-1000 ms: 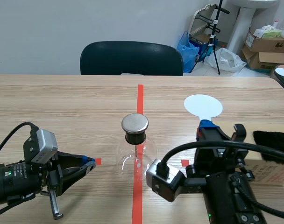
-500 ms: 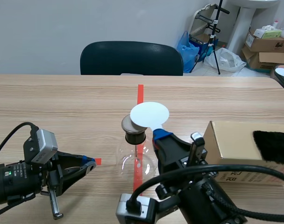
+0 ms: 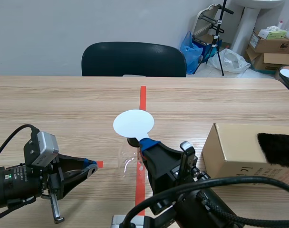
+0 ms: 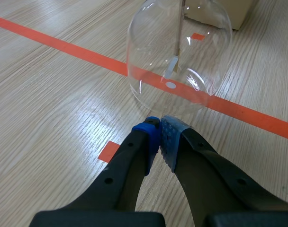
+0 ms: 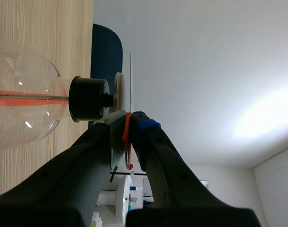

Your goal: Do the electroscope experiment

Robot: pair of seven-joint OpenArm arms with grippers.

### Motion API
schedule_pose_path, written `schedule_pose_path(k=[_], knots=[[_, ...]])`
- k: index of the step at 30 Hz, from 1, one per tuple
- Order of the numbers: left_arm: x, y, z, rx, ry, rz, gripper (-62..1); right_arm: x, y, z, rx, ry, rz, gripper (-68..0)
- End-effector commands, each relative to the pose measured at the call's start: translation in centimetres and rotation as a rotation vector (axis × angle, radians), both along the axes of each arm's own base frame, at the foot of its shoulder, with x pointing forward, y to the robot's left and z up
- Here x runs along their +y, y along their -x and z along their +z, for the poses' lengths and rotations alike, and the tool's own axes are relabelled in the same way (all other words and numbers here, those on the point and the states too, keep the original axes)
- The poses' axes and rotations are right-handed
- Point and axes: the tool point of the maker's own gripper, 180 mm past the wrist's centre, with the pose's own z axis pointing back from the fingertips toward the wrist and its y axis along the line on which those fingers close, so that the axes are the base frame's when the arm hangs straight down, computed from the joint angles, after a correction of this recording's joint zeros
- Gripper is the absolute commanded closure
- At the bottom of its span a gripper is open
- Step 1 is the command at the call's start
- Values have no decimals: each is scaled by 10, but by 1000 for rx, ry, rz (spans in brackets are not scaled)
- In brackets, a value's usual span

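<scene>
The right jaws are pinching the handle of the white disc (image 3: 133, 123) and holding it right over the cap of the electroscope (image 3: 128, 160), mid-tabletop (image 3: 63, 104). Whether disc and cap are touching, I can't tell. The left jaws are pressing together on nothing, lying low at the left, tips just short of the glass. A box (image 3: 232, 147) is sitting to the right.

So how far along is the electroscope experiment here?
Done: the white disc is gripped in the right arm's jaws. In hand: the disc is held over the electroscope's metal cap, very close; contact cannot be told. Left: probably taking the disc away and putting it down. The left arm's jaws are shut, empty, beside the electroscope.
</scene>
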Motion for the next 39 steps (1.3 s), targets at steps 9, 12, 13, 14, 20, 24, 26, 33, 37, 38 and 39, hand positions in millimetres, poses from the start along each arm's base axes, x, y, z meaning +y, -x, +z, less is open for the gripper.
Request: schedule_pose_path(k=[9,12,13,14,20,24,26,33,37,38,39], knots=[[-4,-2,9,-22,29,-2,-30,-1,-3,9,-32,-11,-1,-10],[-4,-2,9,-22,29,-2,-30,-1,-3,9,-32,-11,-1,-10],[-4,-2,9,-22,29,-2,-30,-1,-3,9,-32,-11,-1,-10],[-4,-2,9,-22,29,-2,-30,-1,-3,9,-32,-11,-1,-10],[-4,-2,9,-22,29,-2,-30,-1,-3,9,-32,-11,-1,-10],[-4,-2,9,-22,29,-2,-30,-2,-4,9,-32,-11,-5,-10],[-4,-2,9,-22,29,-2,-30,-2,-4,9,-32,-11,-5,-10],[-4,-2,9,-22,30,-2,-30,-5,-6,10,-32,-12,-28,-10],[-4,-2,9,-22,30,-2,-30,-12,-12,10,-33,-14,-80,-10],[-4,-2,9,-22,30,-2,-30,-15,-14,10,-34,-15,-98,-10],[-4,-2,9,-22,30,-2,-30,-18,-16,10,-34,-16,-119,-10]])
